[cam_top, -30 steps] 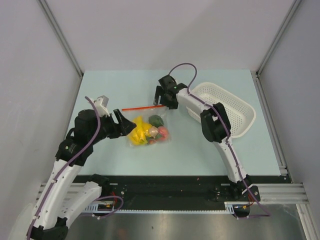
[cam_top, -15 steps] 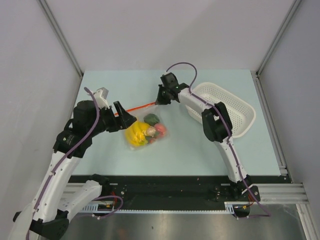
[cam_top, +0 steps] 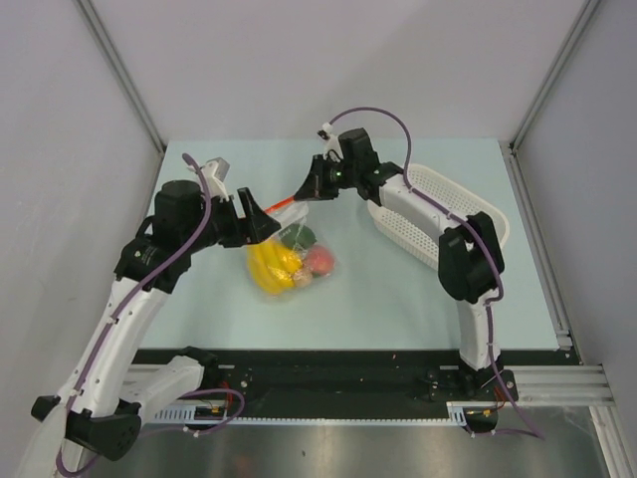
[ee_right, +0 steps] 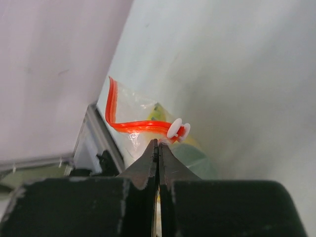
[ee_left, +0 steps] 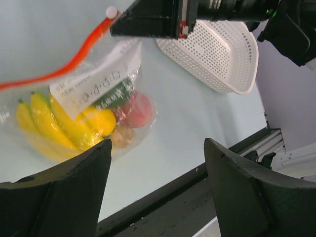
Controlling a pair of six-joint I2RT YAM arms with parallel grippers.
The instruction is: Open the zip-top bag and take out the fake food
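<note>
The zip-top bag (cam_top: 292, 261) is clear plastic with a red zip strip (ee_right: 132, 127) and a white slider (ee_right: 177, 129). My right gripper (cam_top: 305, 191) is shut on the bag's corner just under the slider, holding that end raised above the table. Inside the bag lies the fake food: a yellow banana bunch (ee_left: 48, 126), a lemon-like fruit (ee_left: 99, 120), a dark green vegetable (ee_left: 116, 94), a red piece (ee_left: 138, 109) and a tan piece (ee_left: 122, 135). My left gripper (cam_top: 266, 211) hangs open by the strip's left end, with nothing between its fingers (ee_left: 74, 182).
A white perforated basket (cam_top: 439, 184) stands at the right, partly under my right arm, and also shows in the left wrist view as the white basket (ee_left: 217, 54). The table's black front rail (cam_top: 328, 363) runs along the near edge.
My right gripper has shut on the bag's corner by the slider and lifted it. My left arm has risen and moved right toward the strip's other end, staying open.
</note>
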